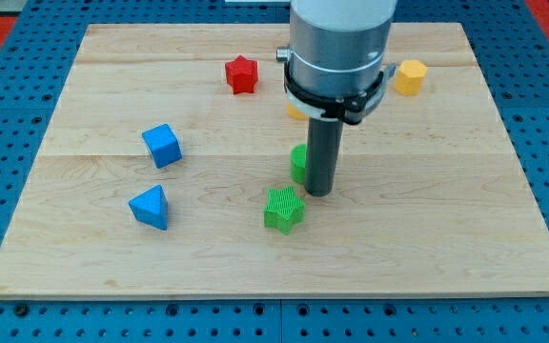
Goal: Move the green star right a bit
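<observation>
The green star (283, 209) lies on the wooden board (427, 219) a little below the centre. My tip (319, 193) stands just right of and slightly above the star, close to it. A second green block (298, 164) sits directly left of the rod, partly hidden by it; its shape cannot be made out.
A red star (241, 74) lies at the top centre. A yellow block (409, 76) lies at the top right. Another yellow block (294, 111) peeks out behind the arm. A blue cube (162, 145) and a blue triangular block (151, 207) lie on the left.
</observation>
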Robot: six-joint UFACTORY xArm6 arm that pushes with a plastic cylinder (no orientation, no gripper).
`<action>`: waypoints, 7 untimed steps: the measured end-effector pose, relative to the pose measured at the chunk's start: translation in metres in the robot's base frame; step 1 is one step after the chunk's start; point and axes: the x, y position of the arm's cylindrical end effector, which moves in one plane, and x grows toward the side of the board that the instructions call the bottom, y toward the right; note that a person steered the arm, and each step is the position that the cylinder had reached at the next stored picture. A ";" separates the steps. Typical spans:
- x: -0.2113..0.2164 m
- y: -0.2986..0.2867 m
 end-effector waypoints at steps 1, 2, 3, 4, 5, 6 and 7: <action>-0.018 -0.017; -0.019 -0.019; -0.019 -0.019; -0.019 -0.018; 0.008 0.003; 0.055 0.003; 0.092 0.003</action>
